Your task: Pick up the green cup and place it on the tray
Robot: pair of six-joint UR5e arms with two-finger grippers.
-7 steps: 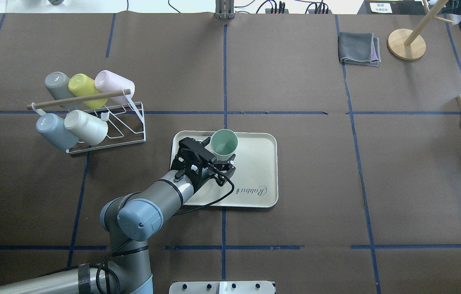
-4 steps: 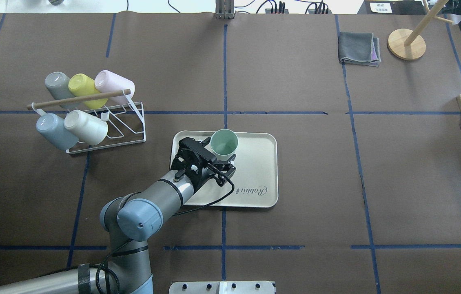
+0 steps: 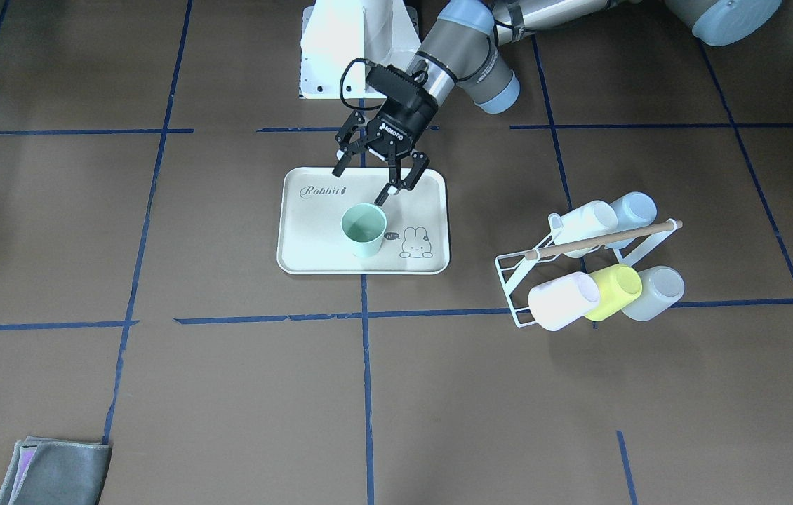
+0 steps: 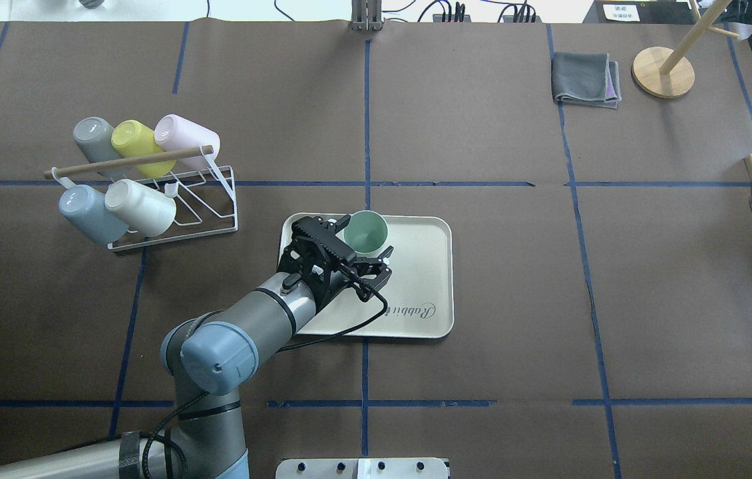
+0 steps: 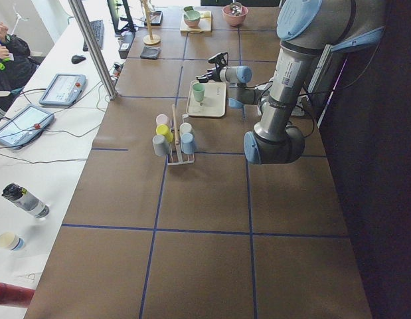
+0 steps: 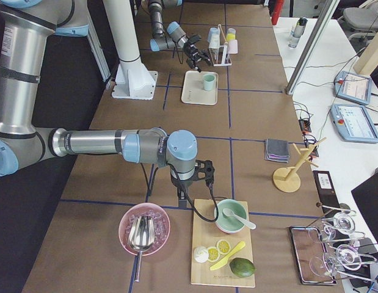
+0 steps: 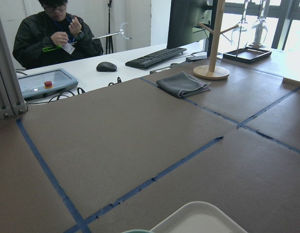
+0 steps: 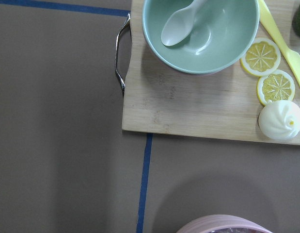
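Green cup [image 3: 364, 230]: stood upright, mouth up, on the tray [image 3: 312, 242], just beside a bunny drawing that only the front-facing view showed; overhead, the arm covered it.

Left gripper [image 3: 361, 184]: fingers spread wide, holding nothing, one fingertip just beside the cup's rim.

Cup rack [image 4: 130, 161]: well apart, on the robot's left.

Right gripper [image 6: 204, 176]: seen only in the right side view; fingers wide open. Its wrist view showed a wooden board [image 8: 188, 107] bearing a bowl [image 8: 222, 43] and spoon [image 8: 181, 24].
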